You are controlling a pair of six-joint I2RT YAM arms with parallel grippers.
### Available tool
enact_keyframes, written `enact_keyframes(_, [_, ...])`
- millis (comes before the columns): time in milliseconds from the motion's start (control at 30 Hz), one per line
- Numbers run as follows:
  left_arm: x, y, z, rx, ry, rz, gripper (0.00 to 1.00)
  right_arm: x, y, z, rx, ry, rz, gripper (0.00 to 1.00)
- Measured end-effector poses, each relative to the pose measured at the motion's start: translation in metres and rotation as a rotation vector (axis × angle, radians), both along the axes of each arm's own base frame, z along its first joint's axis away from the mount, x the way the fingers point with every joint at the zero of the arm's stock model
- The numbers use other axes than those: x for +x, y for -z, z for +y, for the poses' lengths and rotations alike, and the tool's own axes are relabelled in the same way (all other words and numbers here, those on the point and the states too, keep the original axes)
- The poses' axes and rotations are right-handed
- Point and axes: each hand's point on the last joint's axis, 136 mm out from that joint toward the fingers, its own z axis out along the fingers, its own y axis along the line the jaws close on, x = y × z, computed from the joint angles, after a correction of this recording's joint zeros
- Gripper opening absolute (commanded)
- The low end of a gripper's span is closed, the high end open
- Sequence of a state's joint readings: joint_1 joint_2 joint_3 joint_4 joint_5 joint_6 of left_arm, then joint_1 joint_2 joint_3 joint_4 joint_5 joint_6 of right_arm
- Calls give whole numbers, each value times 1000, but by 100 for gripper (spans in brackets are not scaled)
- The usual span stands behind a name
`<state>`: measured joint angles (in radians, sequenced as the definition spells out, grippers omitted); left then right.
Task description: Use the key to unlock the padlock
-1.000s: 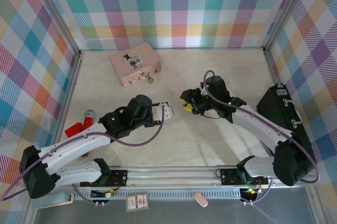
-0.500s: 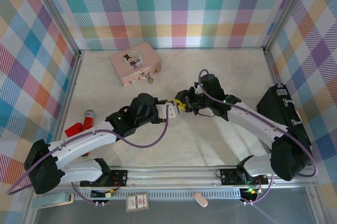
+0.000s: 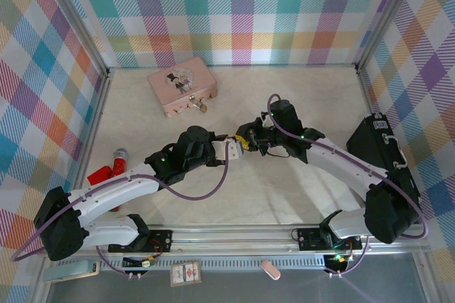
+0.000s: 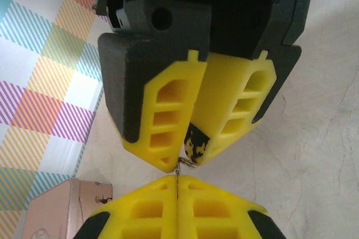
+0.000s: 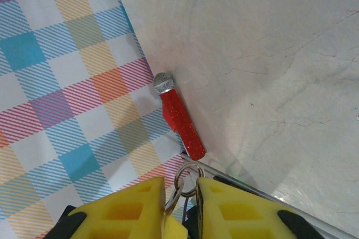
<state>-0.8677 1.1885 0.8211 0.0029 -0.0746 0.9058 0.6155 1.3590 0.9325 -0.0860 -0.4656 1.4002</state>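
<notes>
At mid-tabletop [image 3: 284, 196], the left tool [image 3: 229, 149] and the right tool [image 3: 244, 141] tip to tip, both arms reaching inward.

State of the left tool: fully closed, yellow pads [image 4: 140, 208] pressed together and gripping the key [image 4: 176, 182], visible as a thin metal edge in the seam between them. At the top of that seam, a small key ring [image 4: 183, 163] projecting toward the right tool.

State of the right tool: yellow fingers [image 4: 168, 115] drawn close with a narrow gap remaining, the key ring lying in that gap at the fingertips. Also between these fingers, a dark patterned piece [image 4: 194, 141]. Firm clamp on the ring or not: cannot tell.

Location of the brass padlock [image 3: 202, 106]: hanging from the latch on the near side of the pink box [image 3: 181, 84], toward the far left and well apart from both tools. Shackle condition too small to tell.

Near the left wall, a red toy microphone [image 3: 114, 164], silver head toward the far side. Against the right wall, a black case [image 3: 373, 143].
</notes>
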Motion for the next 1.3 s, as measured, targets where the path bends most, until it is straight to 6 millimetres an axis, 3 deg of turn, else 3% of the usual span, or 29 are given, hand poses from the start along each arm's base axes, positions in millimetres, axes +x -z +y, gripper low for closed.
enact_keyframes(333, [-1,4,0,0,4,8,0,3,0,1,4,11,-6,0])
enact_keyframes(467, [-1,5,0,-33,-13,20,27,5,1,0,2,23,-17,0])
enact_keyframes(533, [-1,4,2,-74,-39,39,32,6,2,-4,-2,41,-30,0])
enact_keyframes(633, [-6,-7,11,-187,-100,96,42,7,3,-13,-13,87,-67,0])
enact_keyframes(867, [-14,-59,35,-672,-322,373,45,18,-12,-34,-20,243,-240,0])
enact_keyframes(1067, [-11,-46,32,-958,-501,716,46,21,-34,-24,-25,309,-419,0])
enact_keyframes(1300, [-3,-43,28,-1231,-620,980,46,29,-53,-17,16,372,-529,0])
